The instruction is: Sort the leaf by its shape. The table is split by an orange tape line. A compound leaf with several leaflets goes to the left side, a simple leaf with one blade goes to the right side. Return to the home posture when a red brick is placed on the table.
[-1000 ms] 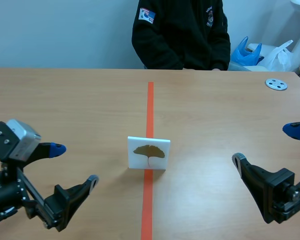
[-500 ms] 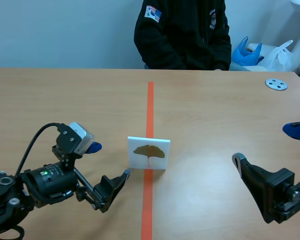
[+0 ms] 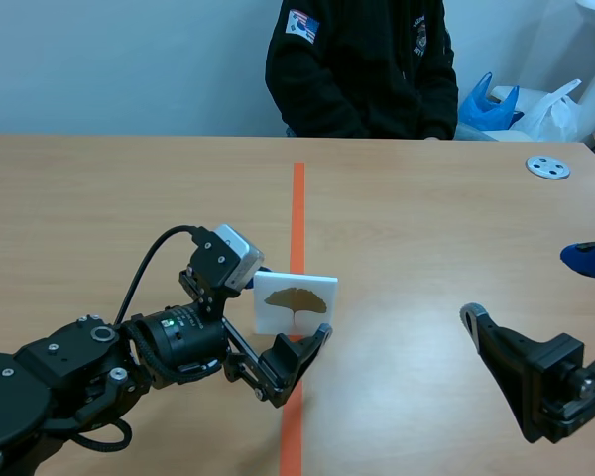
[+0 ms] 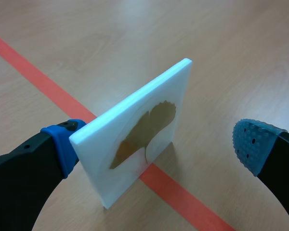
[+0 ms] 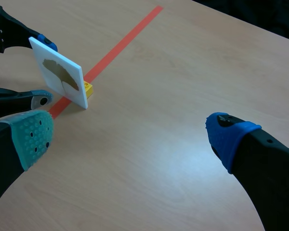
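The upright ginkgo-leaf card (image 4: 135, 127) is bracketed by the left gripper (image 3: 291, 307) — spread wide, one pad (image 4: 63, 144) behind the card, one before it.

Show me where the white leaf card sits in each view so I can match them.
Scene view: white leaf card upright on the orange tape line.
Left wrist view: card between the left claw's fingers.
Right wrist view: card far ahead of the right claw.
Shared landmark: the tape line.
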Available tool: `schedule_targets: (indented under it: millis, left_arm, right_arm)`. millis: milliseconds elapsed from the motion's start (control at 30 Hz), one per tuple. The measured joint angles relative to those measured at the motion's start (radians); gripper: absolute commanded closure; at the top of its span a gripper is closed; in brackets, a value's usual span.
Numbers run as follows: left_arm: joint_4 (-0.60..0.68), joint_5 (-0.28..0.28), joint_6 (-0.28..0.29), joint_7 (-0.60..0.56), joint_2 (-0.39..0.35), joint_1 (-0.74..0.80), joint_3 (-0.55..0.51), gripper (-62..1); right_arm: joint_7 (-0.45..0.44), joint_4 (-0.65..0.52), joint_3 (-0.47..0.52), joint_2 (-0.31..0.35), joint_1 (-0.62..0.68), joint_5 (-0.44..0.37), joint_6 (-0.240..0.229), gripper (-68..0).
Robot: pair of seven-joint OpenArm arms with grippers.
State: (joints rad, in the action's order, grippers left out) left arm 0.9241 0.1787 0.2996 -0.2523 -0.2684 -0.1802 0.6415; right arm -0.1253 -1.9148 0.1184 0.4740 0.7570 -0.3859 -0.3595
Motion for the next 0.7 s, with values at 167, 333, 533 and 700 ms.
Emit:
schedule_targets:
  millis: [167, 333, 533, 700]
  left_arm:
    - [-0.001, -0.033, -0.005, 0.000, 0.002, 0.000, 0.012, -50.4]
    - [-0.001, -0.032, -0.072, -0.007, 0.002, 0.000, 0.013, -30.4]
    - [-0.001, -0.032, -0.082, -0.008, 0.002, 0.001, 0.013, -11.4]
    - [-0.001, -0.032, -0.082, -0.014, 0.002, 0.000, 0.013, -8.9]
  right_arm:
    - [0.000, 0.000, 0.000, 0.000, 0.000, 0.000, 0.000, -67.9]
    - [0.000, 0.000, 0.000, 0.000, 0.000, 0.000, 0.000, -67.9]
    - [0.000, 0.000, 0.000, 0.000, 0.000, 0.000, 0.000, -67.9]
    - [0.000, 0.000, 0.000, 0.000, 0.000, 0.000, 0.000, -67.9]
